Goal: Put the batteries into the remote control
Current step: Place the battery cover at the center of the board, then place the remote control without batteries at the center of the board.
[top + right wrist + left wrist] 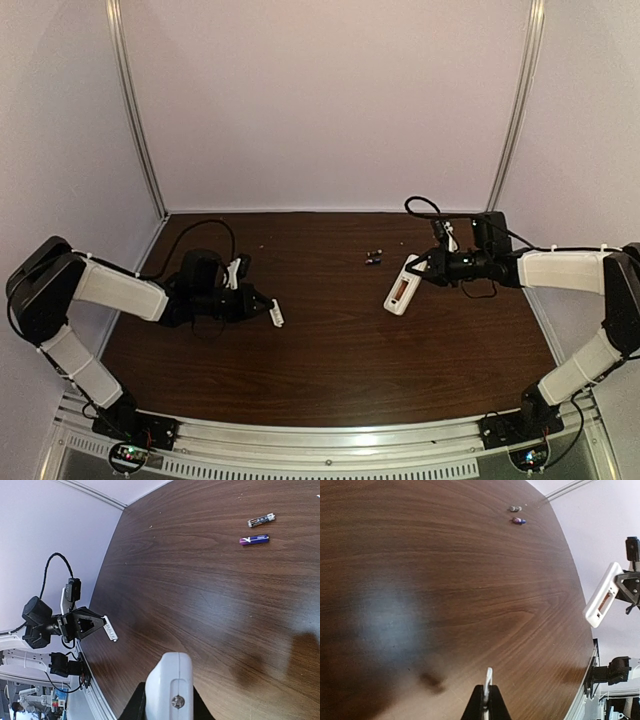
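Right gripper clamped the remote control above the dark wood-grain counter; left gripper pinched a thin white piece; batteries lay toward the pale rear wall.

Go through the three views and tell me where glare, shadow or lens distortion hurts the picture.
Top external: soft and coarse, the batteries mere specks, a bright reflection on the front rail. Left wrist: strong fisheye bows the table edge, and a pale glare patch washes out the wood. Right wrist: batteries crisp, dark shadows on the wood at frame right, the remote control looming large.
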You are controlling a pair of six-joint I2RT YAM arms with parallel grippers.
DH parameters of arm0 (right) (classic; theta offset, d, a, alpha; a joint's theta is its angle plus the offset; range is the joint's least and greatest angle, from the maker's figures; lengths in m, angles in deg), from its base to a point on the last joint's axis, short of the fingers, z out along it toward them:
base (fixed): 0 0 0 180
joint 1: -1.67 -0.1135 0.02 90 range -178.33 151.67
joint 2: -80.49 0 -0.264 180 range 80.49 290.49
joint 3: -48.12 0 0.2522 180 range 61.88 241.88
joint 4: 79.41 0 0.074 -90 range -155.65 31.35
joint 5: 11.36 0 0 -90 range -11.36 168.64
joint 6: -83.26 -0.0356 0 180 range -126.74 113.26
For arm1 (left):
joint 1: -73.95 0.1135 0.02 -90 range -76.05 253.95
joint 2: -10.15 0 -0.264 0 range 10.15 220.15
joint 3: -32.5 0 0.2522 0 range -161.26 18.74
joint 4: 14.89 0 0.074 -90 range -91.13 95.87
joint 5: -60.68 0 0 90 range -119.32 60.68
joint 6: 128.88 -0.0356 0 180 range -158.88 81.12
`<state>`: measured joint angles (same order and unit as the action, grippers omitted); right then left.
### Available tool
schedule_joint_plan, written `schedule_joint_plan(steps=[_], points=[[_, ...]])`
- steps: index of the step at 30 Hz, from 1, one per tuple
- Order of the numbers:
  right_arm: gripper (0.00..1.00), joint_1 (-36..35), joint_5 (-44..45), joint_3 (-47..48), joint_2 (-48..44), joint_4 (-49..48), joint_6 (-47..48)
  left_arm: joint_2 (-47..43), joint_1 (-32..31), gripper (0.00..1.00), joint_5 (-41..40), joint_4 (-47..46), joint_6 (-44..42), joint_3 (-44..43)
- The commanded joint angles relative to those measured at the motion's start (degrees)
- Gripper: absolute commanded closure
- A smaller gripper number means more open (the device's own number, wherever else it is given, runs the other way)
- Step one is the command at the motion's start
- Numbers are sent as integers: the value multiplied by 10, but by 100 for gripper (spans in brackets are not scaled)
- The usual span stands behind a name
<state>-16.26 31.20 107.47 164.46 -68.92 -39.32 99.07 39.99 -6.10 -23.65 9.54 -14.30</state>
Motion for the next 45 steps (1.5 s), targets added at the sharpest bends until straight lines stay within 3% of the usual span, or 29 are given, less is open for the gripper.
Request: schedule_joint_plan(steps=[1,6,11,21,26,34,45], points=[[100,30,-1,-24,-22,-37,-6,56,11,100,12,47,-48,-53],[100,46,-8,-35,-16,-48,-2,104,21,100,8,83,-68,-97],[100,55,-6,-47,-19,-57,-1,115,22,77,-19,112,-81,-118],[100,67,-14,-63,-33,-72,-5,96,22,49,-87,214,-168,-208],[100,76,-13,-74,-48,-74,-7,121,-3,46,-99,297,-290,-336],[100,87,-15,-86,-52,-77,-6,255,-49,39,-76,400,-434,-546],[100,98,-19,-105,-55,-90,-8,454,-87,41,-91,450,-531,-823]])
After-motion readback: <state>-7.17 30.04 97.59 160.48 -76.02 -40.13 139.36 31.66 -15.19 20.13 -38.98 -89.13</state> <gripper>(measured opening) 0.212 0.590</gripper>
